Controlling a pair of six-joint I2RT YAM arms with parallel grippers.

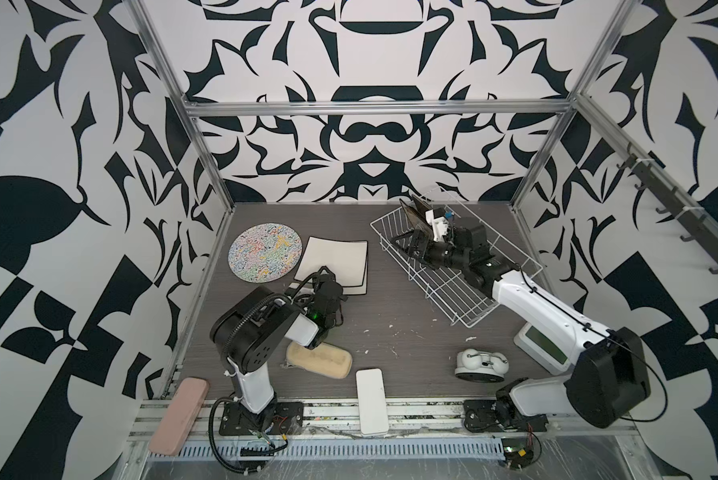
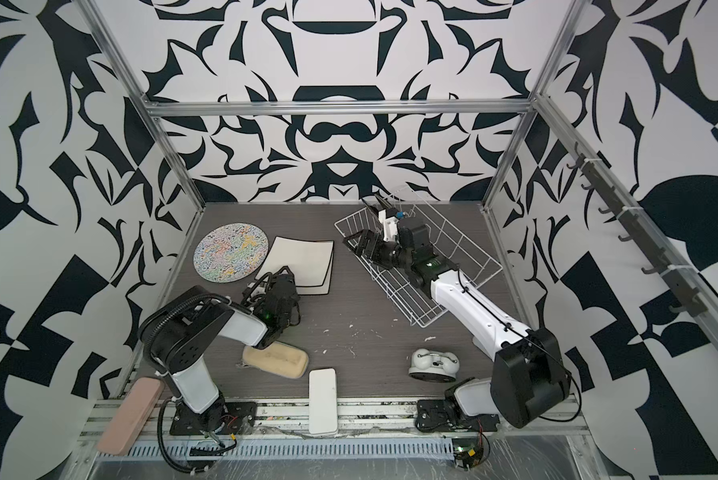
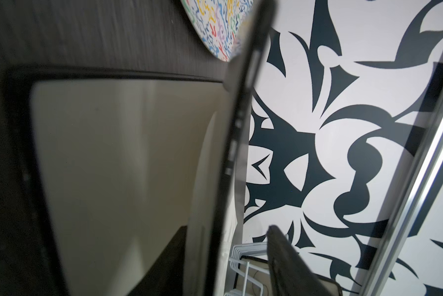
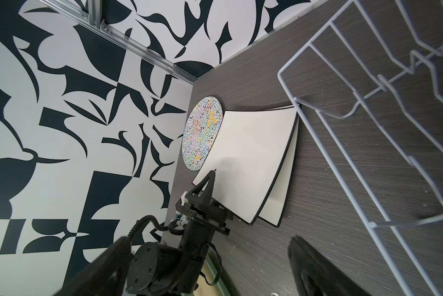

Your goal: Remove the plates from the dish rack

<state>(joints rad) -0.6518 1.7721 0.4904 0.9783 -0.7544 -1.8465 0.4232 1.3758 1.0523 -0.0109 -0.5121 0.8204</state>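
The round squiggle plate (image 1: 265, 252) (image 4: 202, 133) lies flat at the table's back left. Beside it two square plates (image 1: 336, 259) (image 2: 301, 262) lie white back up, one upon the other. The upper one (image 4: 253, 164) is tilted, its dark rim (image 3: 241, 123) between my left gripper's jaws. My left gripper (image 1: 320, 276) (image 3: 227, 228) is open around that near edge. One finger (image 3: 292, 261) stands apart from the rim. The white wire dish rack (image 1: 465, 286) (image 2: 415, 299) sits at the back right. Dark plates (image 1: 413, 212) (image 2: 380, 205) lean at its far end. My right gripper (image 1: 405, 245) (image 2: 355, 243) hangs wide open and empty above the rack.
A beige sponge (image 1: 319, 359) lies under the left arm. A white block (image 1: 372, 401) and a pink block (image 1: 178, 415) rest on the front rail. A white twin-bell object (image 1: 482, 363) and a white device (image 1: 542, 347) sit near the right arm's base.
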